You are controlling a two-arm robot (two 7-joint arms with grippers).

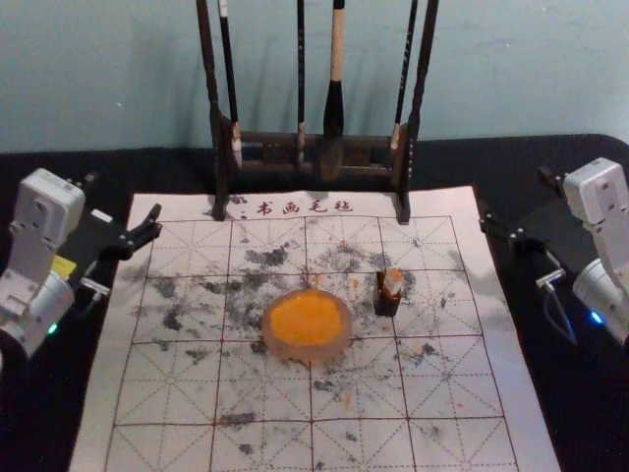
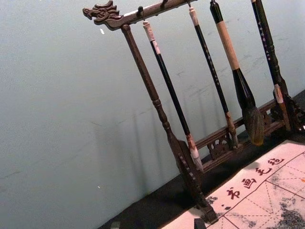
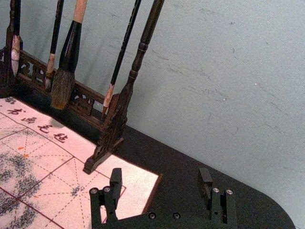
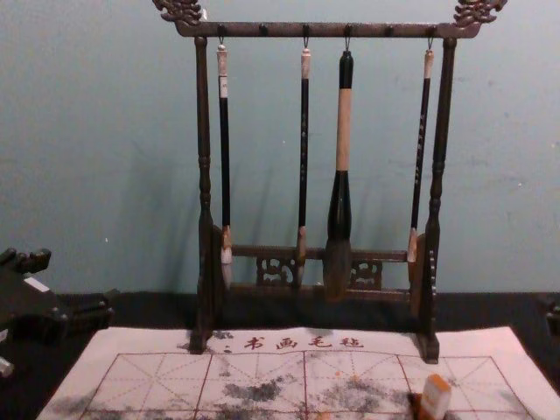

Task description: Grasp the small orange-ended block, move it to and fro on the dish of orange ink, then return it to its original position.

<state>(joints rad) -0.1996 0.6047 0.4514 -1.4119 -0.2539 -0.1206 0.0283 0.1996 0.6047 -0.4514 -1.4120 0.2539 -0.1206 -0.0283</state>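
The small pale block (image 1: 393, 282) with an orange end stands in or against a dark holder (image 1: 386, 305) on the felt mat; in the chest view the block (image 4: 435, 397) leans slightly, its orange end up. To its left lies the round dish (image 1: 278, 342) with orange ink (image 1: 307, 317). My left gripper (image 1: 123, 196) is open beyond the mat's left edge, and in the left wrist view the gripper (image 2: 157, 224) shows two separated tips. My right gripper (image 1: 513, 194) hovers off the mat's right side; the right wrist view shows the gripper (image 3: 160, 181) open, nothing between its fingers.
A dark wooden rack (image 1: 218, 138) with several hanging brushes stands at the mat's back edge, near the wall. The gridded mat (image 1: 167, 393) carries black smudges and small orange marks and lies on a black table cover (image 1: 39, 413).
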